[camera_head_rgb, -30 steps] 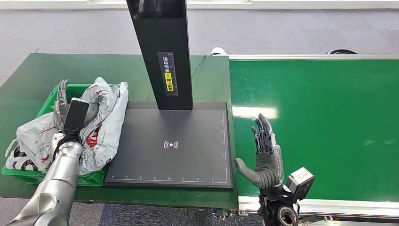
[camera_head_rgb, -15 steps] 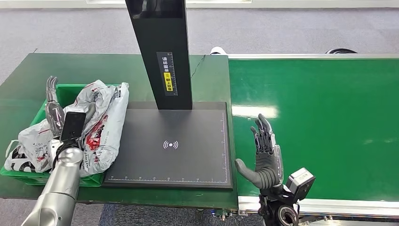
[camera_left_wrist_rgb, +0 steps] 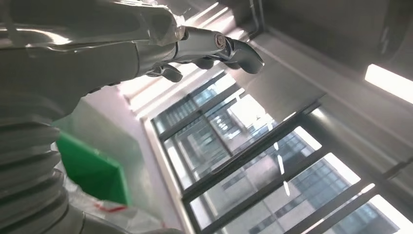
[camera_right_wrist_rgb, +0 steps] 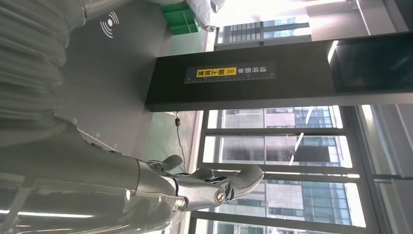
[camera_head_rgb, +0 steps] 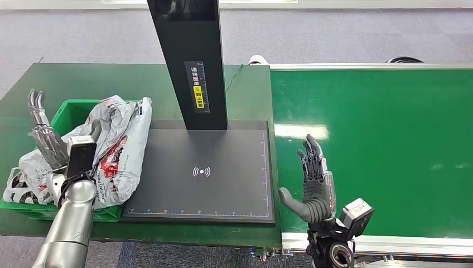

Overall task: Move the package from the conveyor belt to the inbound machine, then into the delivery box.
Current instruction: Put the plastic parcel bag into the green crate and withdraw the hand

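Where label (camera_head_rgb: 199, 96) turns yellow, Chinese characters, too small to read.

Scanner pad (camera_head_rgb: 201, 173) surface bare; black column (camera_head_rgb: 189, 61) blocks its rear edge. Conveyor belt (camera_head_rgb: 379, 145) open beyond right robot hand (camera_head_rgb: 313, 187). Green crate (camera_head_rgb: 75, 111) heaped with bagged packages (camera_head_rgb: 120, 145), apparently leaving little room inside.

Green table (camera_head_rgb: 139, 84): green bin (camera_head_rgb: 70, 114), black scanner base (camera_head_rgb: 201, 173).
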You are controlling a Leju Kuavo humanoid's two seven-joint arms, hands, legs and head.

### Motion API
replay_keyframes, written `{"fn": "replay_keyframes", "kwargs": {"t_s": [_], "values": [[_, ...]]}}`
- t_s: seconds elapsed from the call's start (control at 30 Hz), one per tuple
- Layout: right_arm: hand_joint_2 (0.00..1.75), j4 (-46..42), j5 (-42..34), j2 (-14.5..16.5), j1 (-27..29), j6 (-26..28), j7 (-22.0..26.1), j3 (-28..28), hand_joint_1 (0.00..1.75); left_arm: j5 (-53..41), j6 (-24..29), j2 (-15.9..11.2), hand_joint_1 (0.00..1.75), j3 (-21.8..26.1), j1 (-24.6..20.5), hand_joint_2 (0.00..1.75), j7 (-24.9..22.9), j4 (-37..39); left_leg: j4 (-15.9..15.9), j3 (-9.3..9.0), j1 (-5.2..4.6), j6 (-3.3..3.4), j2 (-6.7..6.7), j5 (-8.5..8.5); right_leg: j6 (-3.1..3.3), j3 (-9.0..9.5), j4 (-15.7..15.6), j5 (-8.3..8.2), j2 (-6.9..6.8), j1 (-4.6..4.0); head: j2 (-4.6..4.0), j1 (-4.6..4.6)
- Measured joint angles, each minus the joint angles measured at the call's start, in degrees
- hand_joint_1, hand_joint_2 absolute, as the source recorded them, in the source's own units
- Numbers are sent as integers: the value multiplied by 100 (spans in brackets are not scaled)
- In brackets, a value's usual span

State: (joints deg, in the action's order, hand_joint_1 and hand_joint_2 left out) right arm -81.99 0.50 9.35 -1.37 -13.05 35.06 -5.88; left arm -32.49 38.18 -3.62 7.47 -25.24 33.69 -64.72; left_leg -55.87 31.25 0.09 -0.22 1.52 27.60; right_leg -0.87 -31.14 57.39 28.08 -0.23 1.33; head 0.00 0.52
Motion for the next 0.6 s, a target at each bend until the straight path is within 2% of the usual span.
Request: {"fn": "replay_keyframes", "kwargs": {"t_s": [0.13, 0.23, 0.37, 0.47, 0.6], "values": [[175, 1, 0, 4, 0, -7, 0, -4, 0, -907, 78, 175, 0, 497, 16, 175, 461, -262, 0, 1, 1, 0, -3, 0, 1, -2, 0, -1, 2, -1, 0, 0], [175, 4, 0, 7, 0, -8, 0, -9, 0, -1454, 87, 385, 0, 959, 29, 175, 607, -565, 0, 1, 1, 0, -17, 0, 5, -4, 0, -4, 12, -2, 0, 0], [175, 23, 0, 7, 1, -8, 0, -17, 0, -1297, 89, 618, 0, 1285, 156, 175, 651, -1386, 0, 1, 3, -3, -26, 2, 8, -9, 0, -6, 24, -3, 0, 0], [175, 40, 0, 7, 1, -8, 0, -26, 0, -1006, 88, 745, 0, 1317, 287, 175, 658, -2018, 0, 3, 4, -4, -25, 3, 8, -10, 0, -6, 24, -3, 0, -1], [175, 55, 0, 7, 1, -8, 0, -30, 0, -928, 88, 837, 0, 1322, 373, 175, 659, -2489, 0, 3, 5, -4, -25, 3, 9, -9, 0, -6, 24, -4, 0, 0]]}}
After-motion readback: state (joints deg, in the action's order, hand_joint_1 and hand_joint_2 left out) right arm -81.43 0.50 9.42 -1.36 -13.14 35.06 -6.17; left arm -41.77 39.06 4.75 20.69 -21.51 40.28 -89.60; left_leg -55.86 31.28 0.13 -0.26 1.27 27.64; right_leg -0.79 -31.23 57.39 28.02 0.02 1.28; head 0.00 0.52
